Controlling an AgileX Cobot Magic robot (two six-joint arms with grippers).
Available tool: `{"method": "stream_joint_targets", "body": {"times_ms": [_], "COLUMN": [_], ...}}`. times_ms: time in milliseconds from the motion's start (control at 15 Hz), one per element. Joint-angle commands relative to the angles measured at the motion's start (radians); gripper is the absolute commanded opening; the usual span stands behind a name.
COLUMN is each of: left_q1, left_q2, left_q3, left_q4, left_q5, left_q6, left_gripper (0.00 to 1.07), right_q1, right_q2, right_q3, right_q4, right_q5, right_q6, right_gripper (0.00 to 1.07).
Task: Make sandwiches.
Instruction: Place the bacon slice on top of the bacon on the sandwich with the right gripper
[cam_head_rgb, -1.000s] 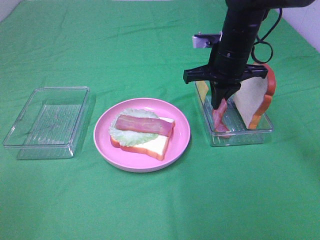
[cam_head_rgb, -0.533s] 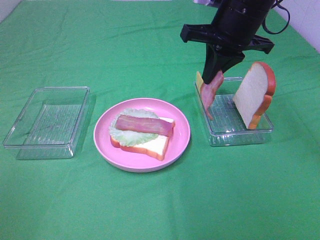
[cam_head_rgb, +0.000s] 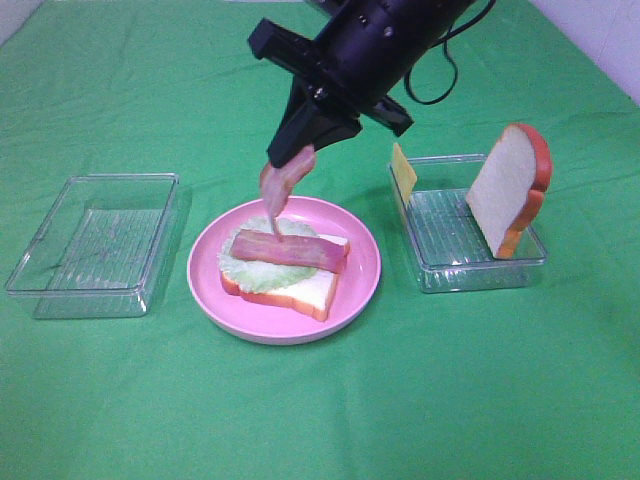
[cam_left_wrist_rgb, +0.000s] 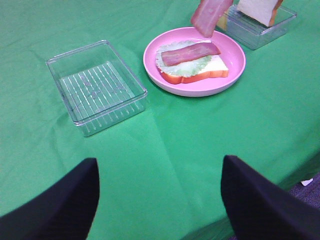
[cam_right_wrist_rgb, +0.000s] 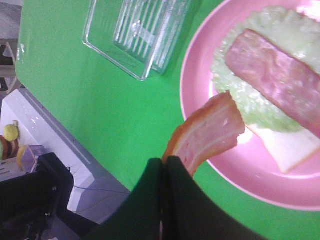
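Bacon (cam_head_rgb: 285, 184) now over plate (cam_head_rgb: 366, 285), away from tray (cam_head_rgb: 482, 272)

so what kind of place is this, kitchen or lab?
Probably a lab test bench, not a kitchen: plain green cloth, toy sandwich on a pink plate, clear plastic tray.

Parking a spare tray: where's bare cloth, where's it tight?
Bare: the green cloth in front of the empty tray, pink plate and bread tray. Tight: the gap between plate and bread tray, and above the plate, where the right tool dangles a bacon strip.
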Motion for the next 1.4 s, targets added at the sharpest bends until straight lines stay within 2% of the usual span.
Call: {"method": "stream_joint_targets", "body": {"times_ms": [67, 133, 267, 333, 400, 733, 933, 1000, 1133, 1333, 1400], "left_q1": [-0.003, -0.003, -0.003, -0.003, -0.003, -0.003, -0.003, -0.003, -0.003, -0.003, -0.003], "left_q2": [-0.018, -0.018, -0.018, -0.018, -0.018, -0.018, -0.018, -0.018, -0.018, -0.018, -0.018], "left_q3": [0.003, 0.003, 0.003, 0.003, 0.003, 0.003, 0.003, 0.003, 0.003, 0.003, 0.003], "left_q4": [-0.009, -0.009, -0.009, -0.009, -0.009, -0.009, -0.009, -0.009, -0.009, -0.009, -0.009], "left_q5": [-0.010, -0.010, -0.010, -0.010, -0.010, -0.010, -0.010, -0.010, -0.010, -0.010, -0.010], "left_q6": [0.000, 0.000, 0.000, 0.000, 0.000, 0.000, 0.000, 0.000, 0.000, 0.000, -0.001], "left_gripper": [0.67, 0.67, 0.67, 0.67, 0.67, 0.67, 0.67, 0.67, 0.67, 0.67, 0.67], "right_q1": [0.044, 0.052, 0.049, 0.048, 0.048, 0.048, 0.048, 0.048, 0.048, 0.048, 0.048], "right_q2": [0.061, 0.077, 0.142, 0.167, 0.195, 0.200, 0.200, 0.200, 0.200, 0.187, 0.170], "right_q3": [-0.006, -0.006, -0.006, -0.006, -0.006, -0.006, -0.006, -0.006, -0.006, -0.006, -0.006], "right_q4": [0.102, 0.129, 0.270, 0.305, 0.285, -0.098, -0.232, -0.260, -0.277, -0.321, -0.332], "right_q5": [-0.086, -0.110, -0.171, -0.188, -0.218, -0.312, -0.302, -0.298, -0.297, -0.283, -0.278], "right_q6": [-0.054, -0.064, -0.121, -0.152, -0.153, 0.104, 0.197, 0.216, 0.222, 0.222, 0.222], "right_gripper": [0.00, 0.00, 0.00, 0.00, 0.00, 0.00, 0.00, 0.03, 0.20, 0.59, 0.60]}}
